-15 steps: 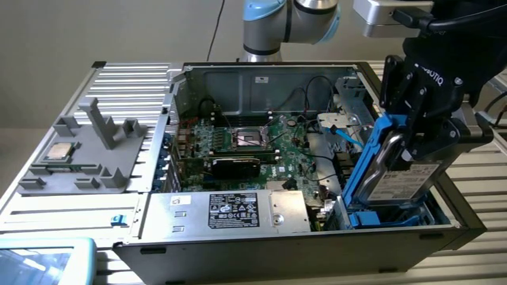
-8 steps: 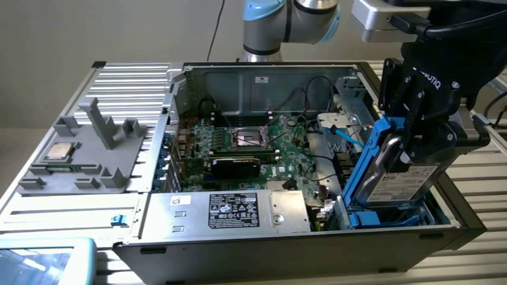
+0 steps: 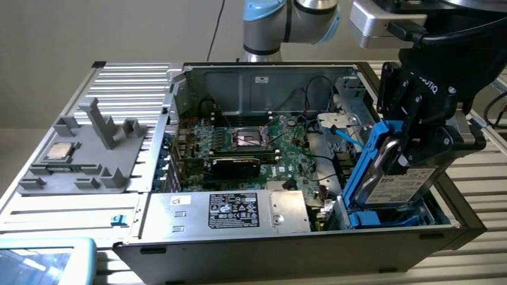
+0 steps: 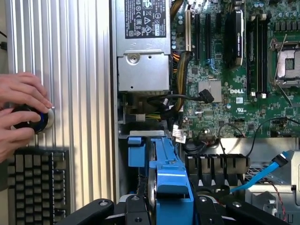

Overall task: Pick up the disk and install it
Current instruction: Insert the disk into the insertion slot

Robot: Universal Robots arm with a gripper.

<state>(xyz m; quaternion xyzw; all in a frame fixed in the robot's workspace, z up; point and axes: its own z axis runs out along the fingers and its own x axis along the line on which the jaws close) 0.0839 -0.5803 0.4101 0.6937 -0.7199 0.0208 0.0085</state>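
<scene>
**Q:** Where is the disk (image 3: 400, 181) at this moment?

**A:** Inside the open computer case (image 3: 317, 246), at the case's near corner on the exterior view's right. It stands tilted on edge in its blue carrier (image 3: 372, 172), with the white label facing out of the case. Whether its lower edge touches the case's drive bay cannot be told.

**Q:** And the pincer?

**A:** The black pincer (image 3: 414, 155) grips the disk from above, closed on the two sides of the blue carrier. The wrist view shows the carrier between two black fingers (image 4: 136, 208).

**Q:** What else sits in the case?

**A:** A green Dell motherboard (image 3: 262, 151) covers the case floor, with the CPU socket (image 3: 252, 138) near its middle. The grey power supply (image 3: 230, 211) lies along the case's near wall. A blue SATA cable (image 3: 348, 135) hangs loose inside the case, just beside the disk.

**Q:** And outside the case?

**A:** The case rests on a slatted aluminium table (image 3: 71, 205). Off the case's side on the exterior view's left, a grey fixture (image 3: 87, 160) carries a small square CPU chip (image 3: 59, 152). In the wrist view, a person's hands (image 4: 21, 93) rest on a round blue-ringed knob (image 4: 33, 119) near a black keyboard (image 4: 37, 183), on the table outside the case's power-supply wall.
</scene>
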